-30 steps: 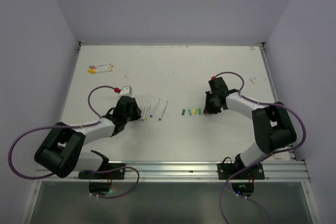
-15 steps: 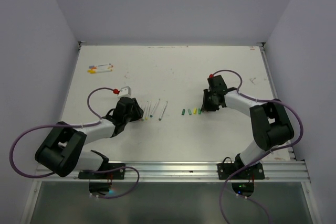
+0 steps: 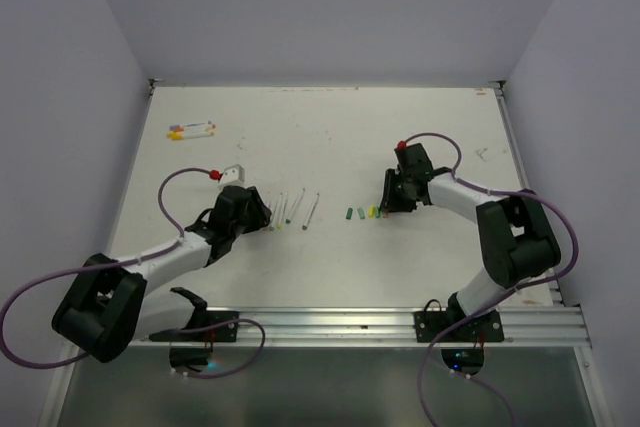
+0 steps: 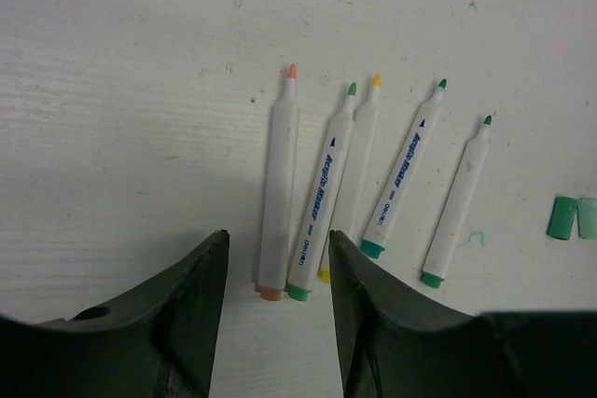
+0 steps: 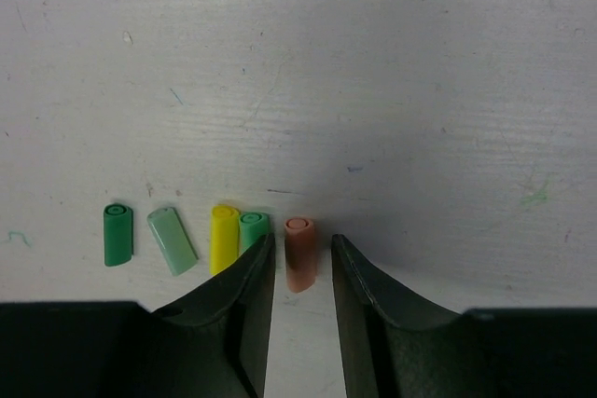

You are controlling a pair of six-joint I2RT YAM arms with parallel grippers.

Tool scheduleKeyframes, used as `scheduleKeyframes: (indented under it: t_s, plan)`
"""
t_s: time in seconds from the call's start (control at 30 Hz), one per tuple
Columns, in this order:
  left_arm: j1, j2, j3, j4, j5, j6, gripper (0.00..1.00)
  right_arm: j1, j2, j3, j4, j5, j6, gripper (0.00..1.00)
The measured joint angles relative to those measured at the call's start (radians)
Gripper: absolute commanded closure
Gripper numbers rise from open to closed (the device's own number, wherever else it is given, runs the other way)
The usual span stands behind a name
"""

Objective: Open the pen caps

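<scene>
L pincer (image 4: 277, 241) apart, straddling orange pen (image 4: 280, 174) end, no contact; R pincer (image 5: 300, 241) apart, orange cap (image 5: 299, 266) lying loose between on surface (image 5: 392, 90).

Five uncapped pens (image 4: 322, 198) and five loose pen caps (image 5: 224, 240) show; the capped pens (image 3: 190, 130) at eleven o'clock are too small to count
</scene>
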Motion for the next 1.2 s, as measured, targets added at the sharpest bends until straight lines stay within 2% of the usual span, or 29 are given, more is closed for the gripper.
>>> scheduleKeyframes:
  t_s: [0.07, 0.1, 0.13, 0.17, 0.23, 0.3, 0.37, 0.4, 0.47, 0.5, 0.7, 0.93, 1.1, 1.2]
  plan:
    - [0.000, -0.029, 0.007, -0.029, -0.002, 0.001, 0.49, 0.000, -0.014, -0.010, 0.000, 0.002, -0.005, 0.64]
    - [0.000, -0.040, 0.018, -0.052, -0.005, 0.003, 0.44, 0.000, -0.030, -0.021, -0.003, 0.006, -0.006, 0.62]
    - [0.000, -0.048, 0.036, -0.080, -0.010, 0.006, 0.42, 0.000, -0.052, -0.032, -0.011, 0.011, -0.009, 0.56]
    - [0.000, -0.055, 0.058, -0.106, -0.017, 0.006, 0.29, 0.000, -0.079, -0.039, -0.025, 0.014, -0.011, 0.52]
    - [0.000, -0.070, 0.106, -0.150, -0.034, 0.010, 0.27, 0.000, -0.132, -0.041, -0.044, 0.024, -0.017, 0.46]
    - [0.003, -0.085, 0.146, -0.174, -0.049, 0.011, 0.27, 0.000, -0.202, -0.041, -0.060, 0.043, -0.027, 0.44]
    - [0.013, -0.093, 0.190, -0.194, -0.064, 0.013, 0.22, 0.000, -0.270, -0.039, -0.081, 0.071, -0.033, 0.37]
    - [0.023, -0.093, 0.216, -0.208, -0.076, 0.012, 0.21, 0.000, -0.310, -0.037, -0.095, 0.088, -0.039, 0.28]
    - [0.044, -0.086, 0.250, -0.226, -0.090, 0.011, 0.19, 0.000, -0.364, -0.035, -0.109, 0.106, -0.047, 0.18]
    - [0.060, -0.075, 0.270, -0.233, -0.097, 0.009, 0.19, 0.000, -0.391, -0.033, -0.115, 0.117, -0.046, 0.01]
    - [0.156, 0.105, 0.437, -0.280, -0.123, -0.005, 0.19, -0.001, -0.475, -0.031, -0.123, 0.155, 0.010, 0.01]
    - [0.228, 0.306, 0.642, -0.359, -0.216, -0.090, 0.16, -0.003, -0.460, -0.059, -0.076, 0.058, 0.040, 0.01]
    - [0.332, 0.515, 0.861, -0.436, -0.256, -0.129, 0.16, -0.003, -0.430, -0.095, -0.020, -0.017, 0.064, 0.01]
    - [0.382, 0.645, 0.989, -0.483, -0.307, -0.128, 0.11, -0.003, -0.417, -0.101, -0.013, -0.021, 0.064, 0.02]
